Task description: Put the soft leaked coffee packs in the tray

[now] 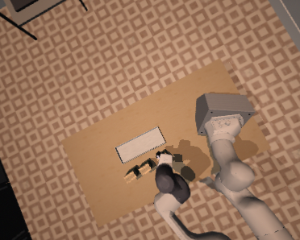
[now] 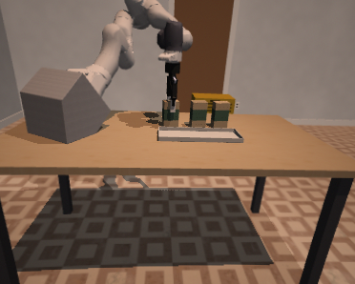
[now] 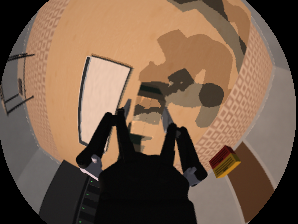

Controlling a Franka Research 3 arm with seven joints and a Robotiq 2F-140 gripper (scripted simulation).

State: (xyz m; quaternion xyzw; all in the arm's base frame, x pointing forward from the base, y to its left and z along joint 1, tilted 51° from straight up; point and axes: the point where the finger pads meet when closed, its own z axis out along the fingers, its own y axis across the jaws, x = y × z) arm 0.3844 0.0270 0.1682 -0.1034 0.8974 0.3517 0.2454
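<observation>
Three coffee packs stand in a row behind the white tray (image 2: 199,134): left pack, middle pack (image 2: 198,113), right pack (image 2: 220,113). My gripper (image 2: 171,101) points straight down over the left pack, with its fingers half open on either side of the pack's top. In the wrist view the pack (image 3: 149,115) sits between the fingers with a small gap showing, and the tray (image 3: 103,99) lies to its left. From above, the arm hides most of this pack; the other two (image 1: 145,167) (image 1: 131,175) stand beside the tray (image 1: 140,145).
A large grey box (image 2: 60,105) at the arm's base takes up the table's left end. A yellow box (image 2: 214,101) stands behind the packs. The tray is empty.
</observation>
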